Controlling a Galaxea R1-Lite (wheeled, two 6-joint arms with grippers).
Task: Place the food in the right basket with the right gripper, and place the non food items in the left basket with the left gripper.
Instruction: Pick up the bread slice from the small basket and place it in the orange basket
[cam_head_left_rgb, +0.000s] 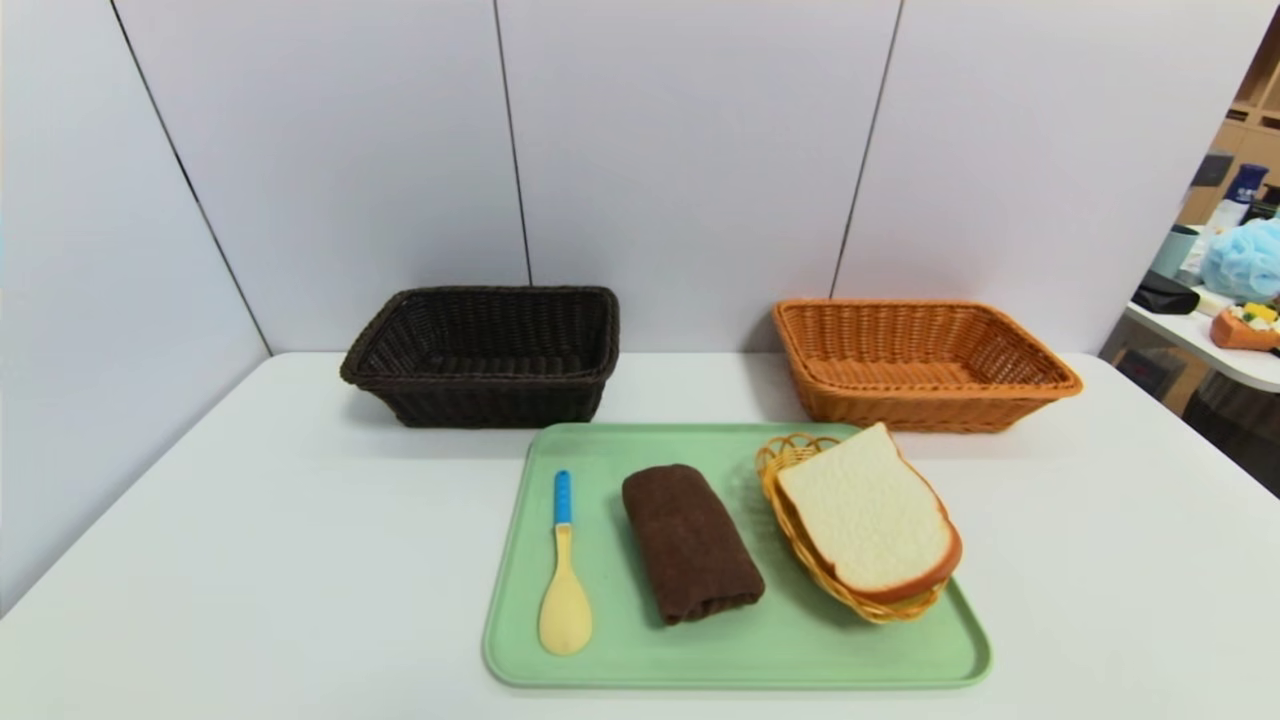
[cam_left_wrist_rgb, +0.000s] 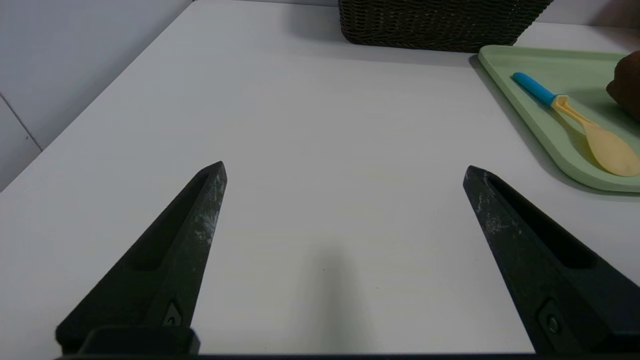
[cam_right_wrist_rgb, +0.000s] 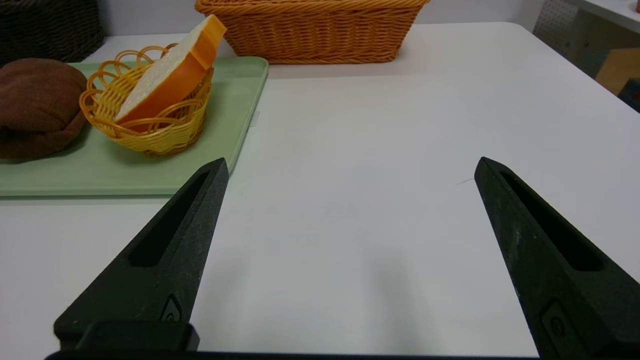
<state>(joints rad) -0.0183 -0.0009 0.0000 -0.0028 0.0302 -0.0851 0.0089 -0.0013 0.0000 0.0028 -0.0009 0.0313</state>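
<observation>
Orange-crusted toast (cam_right_wrist_rgb: 170, 80) well ahead of the spread, empty right gripper (cam_right_wrist_rgb: 350, 170)

A pale green tray (cam_head_left_rgb: 800, 655) sits on the white worktop (cam_head_left_rgb: 250, 560). The spoon (cam_head_left_rgb: 565, 590) is cream with a blue handle, the towel (cam_head_left_rgb: 690, 543) dark brown, the bread (cam_head_left_rgb: 865, 510) white with an orange-brown crust. The woven baskets are near-black (cam_head_left_rgb: 485, 355) and orange-tan (cam_head_left_rgb: 915, 365).

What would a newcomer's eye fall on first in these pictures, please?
A green tray at the table's near centre holds a spoon, a rolled brown towel and a toast slice leaning in a small yellow basket. Behind stand a dark basket left and an orange basket right.
</observation>
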